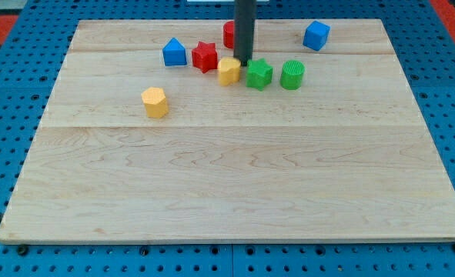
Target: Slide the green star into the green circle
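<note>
The green star (259, 74) lies near the view's top, middle. The green circle (292, 75) stands just to its right, a small gap between them. My tip (243, 62) is at the star's upper left, between it and a yellow block (229, 71), close to both. The rod comes down from the view's top and hides part of a red block (229, 34) behind it.
A red star (205, 56) and a blue block with a peaked top (175, 52) lie left of the yellow block. A blue cube (316, 35) sits at the top right. A yellow hexagon (155, 101) lies lower left. The wooden board (235, 177) rests on blue pegboard.
</note>
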